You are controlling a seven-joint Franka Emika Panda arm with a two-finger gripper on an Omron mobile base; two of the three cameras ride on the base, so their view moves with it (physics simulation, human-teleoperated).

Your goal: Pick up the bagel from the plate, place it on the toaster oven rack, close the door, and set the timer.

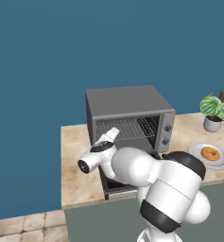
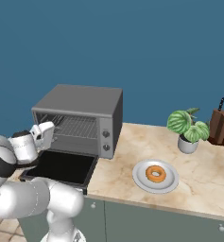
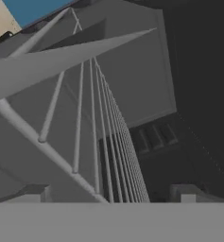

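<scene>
Bagel point(image 2: 156, 173) sits on plate point(image 2: 142, 180), on table point(image 2: 208, 189) right of oven point(image 2: 80, 101), so pickup not yet done. Oven door point(image 2: 61, 166) is down flat and rack point(image 2: 78, 126) sits in cavity w/ nothing on it. End effector point(image 1: 114, 133) is at the cavity mouth, left part, above door, well apart from bagel; jaws wide, holding nothing. Hand view looks close along the rack wires point(image 3: 104, 142). Left, by my read: grab bagel, put on rack, shut door, set timer knobs point(image 2: 105, 140). Basically nothing finished.
</scene>
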